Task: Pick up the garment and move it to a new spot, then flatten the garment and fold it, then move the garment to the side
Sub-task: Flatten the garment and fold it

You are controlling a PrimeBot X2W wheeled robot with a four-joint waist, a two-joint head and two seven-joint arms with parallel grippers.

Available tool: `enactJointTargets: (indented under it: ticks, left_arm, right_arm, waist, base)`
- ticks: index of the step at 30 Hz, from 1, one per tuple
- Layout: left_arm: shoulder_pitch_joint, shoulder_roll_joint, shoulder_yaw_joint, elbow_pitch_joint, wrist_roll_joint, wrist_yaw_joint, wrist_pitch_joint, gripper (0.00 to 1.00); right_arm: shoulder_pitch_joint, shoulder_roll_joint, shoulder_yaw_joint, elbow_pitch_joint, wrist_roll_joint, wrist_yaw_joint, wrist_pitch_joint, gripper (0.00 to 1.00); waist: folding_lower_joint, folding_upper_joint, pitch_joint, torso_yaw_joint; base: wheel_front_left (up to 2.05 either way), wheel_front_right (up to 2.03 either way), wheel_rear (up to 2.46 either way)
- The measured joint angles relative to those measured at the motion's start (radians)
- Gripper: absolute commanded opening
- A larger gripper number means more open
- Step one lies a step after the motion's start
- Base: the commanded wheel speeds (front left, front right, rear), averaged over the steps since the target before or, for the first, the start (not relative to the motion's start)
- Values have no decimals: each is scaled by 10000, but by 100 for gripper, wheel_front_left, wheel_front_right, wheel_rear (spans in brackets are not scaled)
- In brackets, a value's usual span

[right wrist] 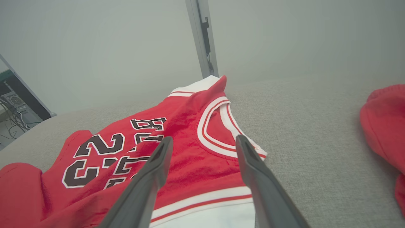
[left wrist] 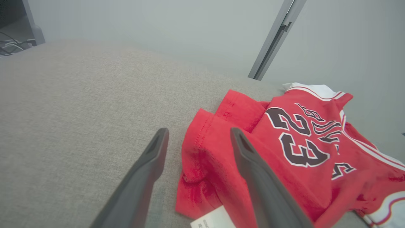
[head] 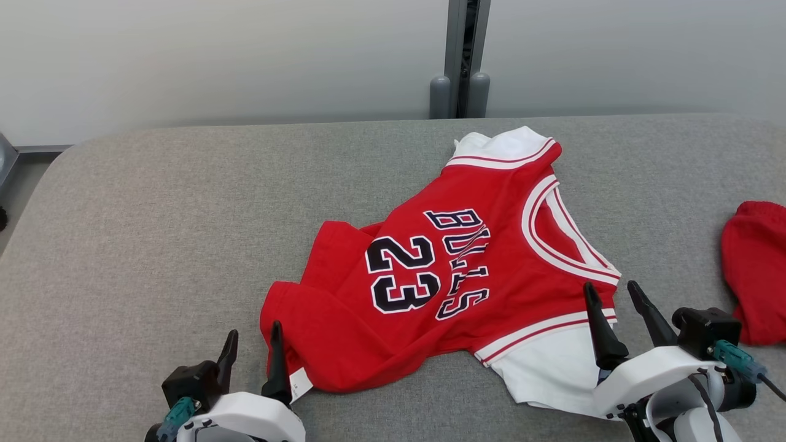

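One red jersey (head: 454, 270) mid-frame reads BULLS 23; left claw (head: 254, 331), right claw (head: 611, 287) both spread wide, empty; one red cloth (head: 758, 276) far right.

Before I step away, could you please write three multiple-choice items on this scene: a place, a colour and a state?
1. Where is the other red cloth relative to the jersey?
A. On top of it.
B. Apart, toward the right edge of the grey surface.
C. Tucked inside its neck opening.

2. What colour is the neck trim?
A. Blue.
B. Black.
C. White with a red stripe.

3. How do the left gripper and right gripper stand?
A. Both open, holding nothing.
B. Both shut on the jersey.
C. One open, one shut.

Answers: 1 B, bare grey shows between them; 2 C, the band is white with a red line; 3 A, each wrist view shows its fingers spread.
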Motion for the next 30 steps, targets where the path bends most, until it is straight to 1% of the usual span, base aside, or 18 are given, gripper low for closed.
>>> enactJointTargets:
  ticks: [5,9,12,18,20,22,26,30]
  left_arm:
    - [-136,6,397,403,537,-259,0,100]
    - [-256,13,481,1164,1005,-479,0,100]
    - [-431,144,535,1620,1379,-669,0,100]
    - [-595,174,899,1914,1724,-980,0,100]
    - [-635,167,1012,1699,1919,-1083,0,100]
    - [-636,130,1135,1104,2211,-1244,0,100]
    - [-422,69,1616,-10,2621,-1248,-2,100]
    - [-101,31,1615,-366,2953,-1576,-2,100]
  right_arm:
    - [9,-2,42,-6,0,0,15,100]
    - [22,0,61,-8,0,0,31,100]
    - [39,0,71,-15,2,0,58,100]
    - [68,0,82,-25,8,0,58,100]
    - [68,0,71,-23,21,0,56,100]
    - [66,0,50,-19,31,0,38,100]
    - [61,2,23,-19,33,0,12,100]
    - [56,2,-25,-35,29,0,13,100]
  waist:
    - [0,0,-36,-87]
    - [0,0,-35,-164]
    - [0,0,-19,-207]
    - [0,0,58,-244]
    - [0,1,86,-241]
    - [0,0,110,-233]
    - [0,0,139,-226]
    - [0,1,169,-217]
  base:
    - [0,0,0]
    - [0,0,0]
    - [0,0,0]
    - [0,0,0]
    - [0,0,0]
    - [0,0,0]
    - [0,0,0]
    - [0,0,0]
